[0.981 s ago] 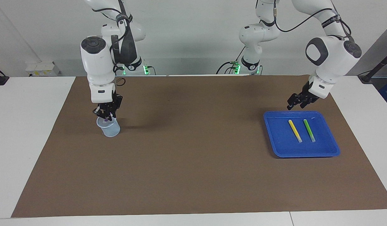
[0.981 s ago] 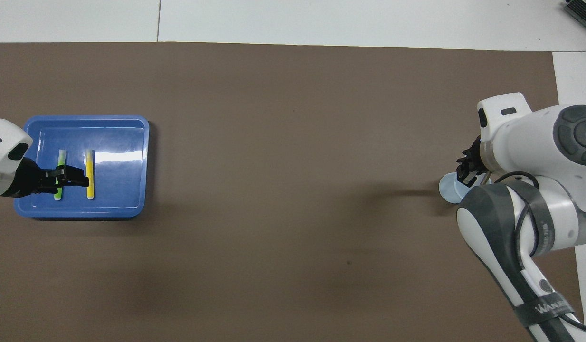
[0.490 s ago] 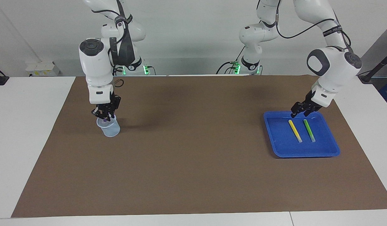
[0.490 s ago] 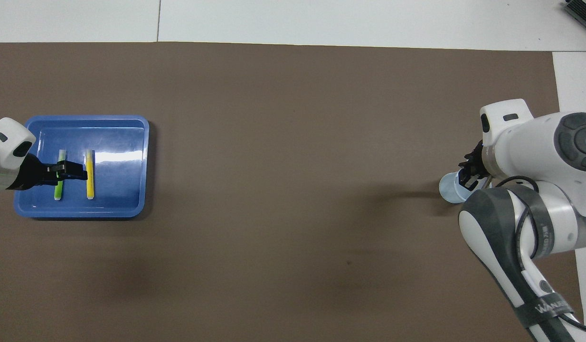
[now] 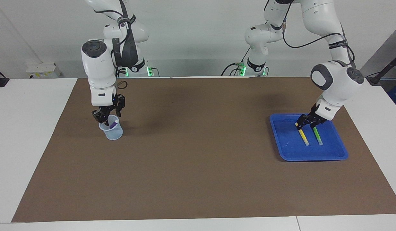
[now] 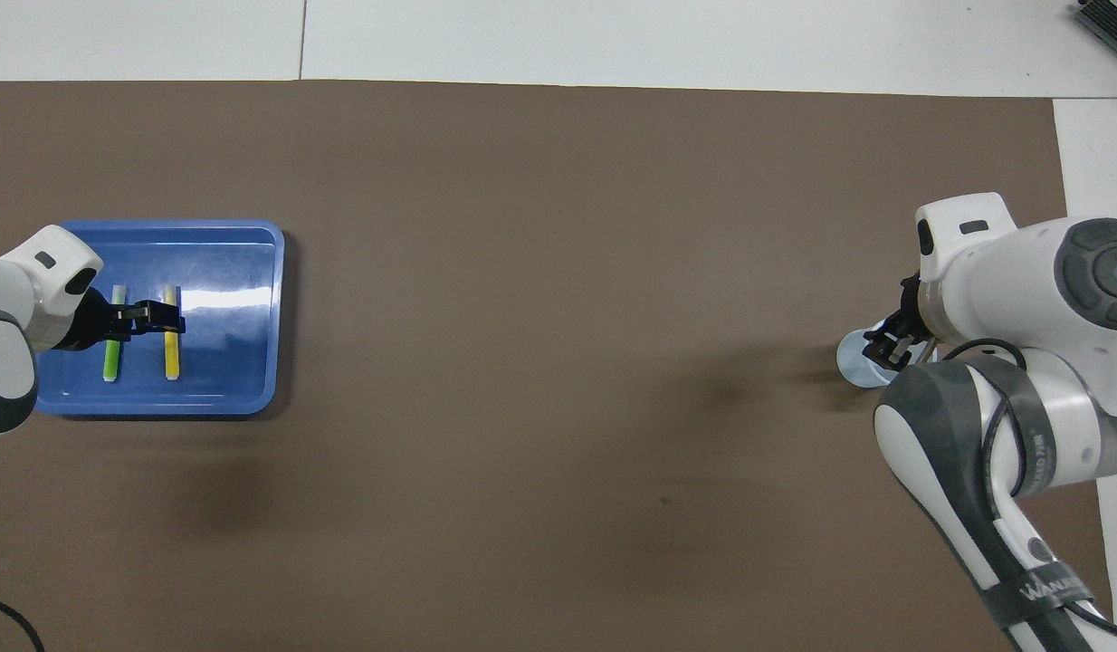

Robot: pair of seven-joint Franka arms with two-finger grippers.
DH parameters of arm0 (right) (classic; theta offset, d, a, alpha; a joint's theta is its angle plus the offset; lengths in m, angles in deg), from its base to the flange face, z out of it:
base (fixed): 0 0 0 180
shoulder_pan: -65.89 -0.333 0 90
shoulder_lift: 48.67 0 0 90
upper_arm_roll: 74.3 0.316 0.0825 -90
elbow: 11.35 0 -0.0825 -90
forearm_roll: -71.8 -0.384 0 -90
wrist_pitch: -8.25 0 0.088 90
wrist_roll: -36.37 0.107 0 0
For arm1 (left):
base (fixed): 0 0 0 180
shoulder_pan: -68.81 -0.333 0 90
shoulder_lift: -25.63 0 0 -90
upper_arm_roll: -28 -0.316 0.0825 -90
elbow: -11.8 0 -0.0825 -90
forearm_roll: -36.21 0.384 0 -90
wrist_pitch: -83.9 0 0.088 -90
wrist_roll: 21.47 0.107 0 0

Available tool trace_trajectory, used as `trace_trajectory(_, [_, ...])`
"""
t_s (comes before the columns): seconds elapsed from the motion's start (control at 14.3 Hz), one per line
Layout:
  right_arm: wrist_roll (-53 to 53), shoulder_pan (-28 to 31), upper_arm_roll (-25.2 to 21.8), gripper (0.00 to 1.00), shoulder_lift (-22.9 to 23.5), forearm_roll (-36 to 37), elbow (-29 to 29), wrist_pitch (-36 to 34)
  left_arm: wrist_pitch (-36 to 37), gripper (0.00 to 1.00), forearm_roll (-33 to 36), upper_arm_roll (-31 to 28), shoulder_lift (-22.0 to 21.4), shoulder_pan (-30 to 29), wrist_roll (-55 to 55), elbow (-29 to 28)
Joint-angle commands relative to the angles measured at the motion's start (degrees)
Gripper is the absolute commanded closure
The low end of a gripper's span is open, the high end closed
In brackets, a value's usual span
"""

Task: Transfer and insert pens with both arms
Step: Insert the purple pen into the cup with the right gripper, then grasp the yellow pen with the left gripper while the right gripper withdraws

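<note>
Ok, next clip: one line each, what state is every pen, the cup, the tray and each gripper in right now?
purple pen: in the cup, leaning on its rim.
yellow pen: lying flat in the tray.
green pen: lying flat in the tray.
cup: upright.
blue tray: flat, holding two pens.
left gripper: open, low over the yellow pen.
right gripper: open, over the cup.

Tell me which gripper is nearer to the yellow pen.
Left. The left gripper is over the yellow pen in the blue tray; the right gripper is at the cup.
</note>
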Motion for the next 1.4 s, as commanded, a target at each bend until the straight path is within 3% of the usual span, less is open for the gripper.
trace_trajectory(0.0, [0.9, 0.2, 1.0, 0.0, -1.8, -0.6, -0.7, -2.7, -3.0, 0.25, 0.2, 0.4, 2.3, -0.6, 1.0, 0.7])
trace_trajectory(0.49, [7.4, -0.3, 1.3, 0.0, -1.8, -8.5, -2.3, -6.5, -6.3, 0.27, 0.2, 0.4, 4.8, -0.5, 1.1, 0.7])
trace_trajectory(0.84, [8.4, -0.3, 1.2, 0.0, -1.8, -9.7, -2.3, -6.6, -7.2, 0.28, 0.2, 0.4, 5.5, -0.5, 1.4, 0.7])
trace_trajectory(1.33, [8.5, -0.3, 1.3, 0.0, -1.7, -9.7, -2.3, -5.5, -7.5, 0.42, 0.1, 0.4, 5.6, -0.6, 1.4, 0.6])
